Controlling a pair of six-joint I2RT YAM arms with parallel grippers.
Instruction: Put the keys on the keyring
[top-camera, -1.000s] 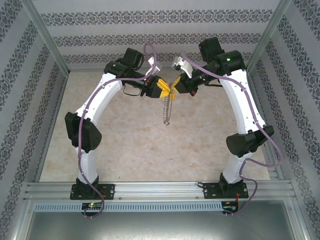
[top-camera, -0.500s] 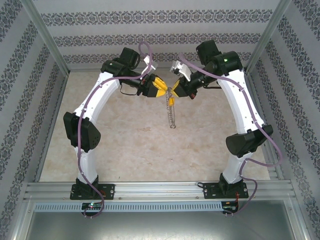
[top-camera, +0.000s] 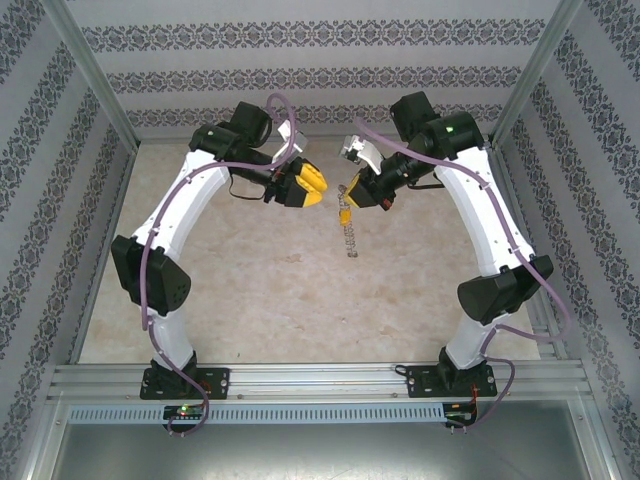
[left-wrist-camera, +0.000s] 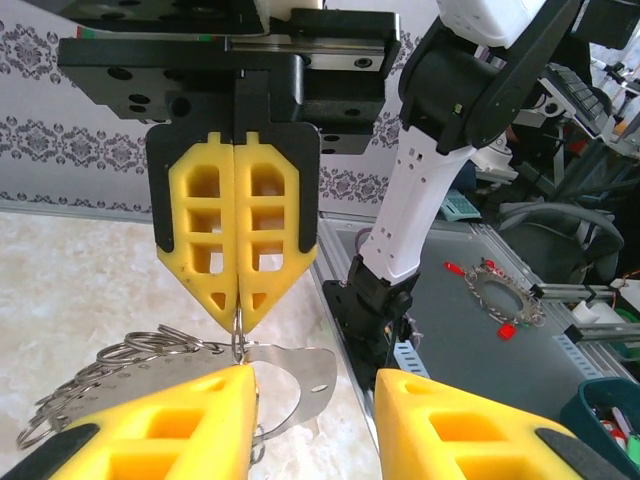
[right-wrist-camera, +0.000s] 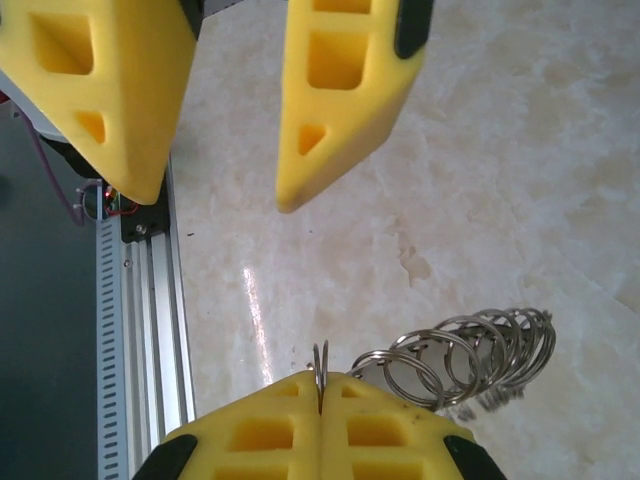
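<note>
2 grippers face tip to tip high above the marbled table (top-camera: 250, 300). The right gripper (right-wrist-camera: 320, 382) is clamped tight on 1 ring at the top of the keyring (right-wrist-camera: 470, 348), so the chain of silvery rings dangles free, clear of the table and presented to the other arm. The left gripper (top-camera: 316, 187) stands just beside it, fingers apart with nothing between them, probably so it can take a fresh hold; a yellowish speck just under the right fingertips may be the key (top-camera: 345, 212), though it is too small to be sure.
</note>
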